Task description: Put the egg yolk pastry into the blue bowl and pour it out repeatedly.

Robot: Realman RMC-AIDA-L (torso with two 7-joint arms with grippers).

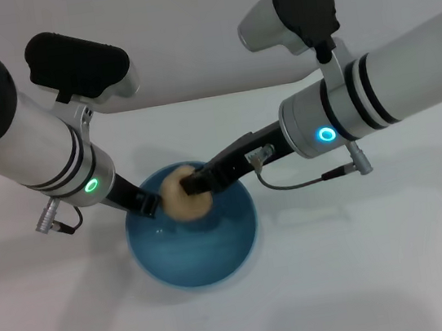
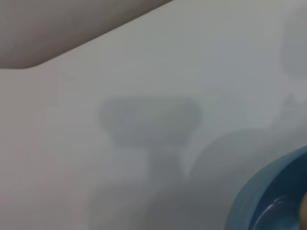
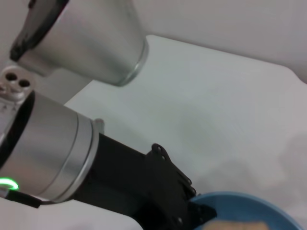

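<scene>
The blue bowl (image 1: pixel 209 254) sits on the white table in the middle of the head view. My left gripper (image 1: pixel 149 204) is shut on the bowl's left rim. Just over the bowl's far side hangs the tan egg yolk pastry (image 1: pixel 179 198), with my right gripper (image 1: pixel 192 184) shut on it from the right. In the left wrist view only a part of the bowl (image 2: pixel 268 201) shows at a corner. The right wrist view shows the left arm's black gripper (image 3: pixel 192 215) on the bowl's rim (image 3: pixel 240 199), and a sliver of the pastry (image 3: pixel 237 226).
The white table (image 1: pixel 366 260) spreads around the bowl, with its far edge (image 1: pixel 195 99) against a pale wall. A grey cable (image 1: pixel 305 177) hangs from the right wrist above the table beside the bowl.
</scene>
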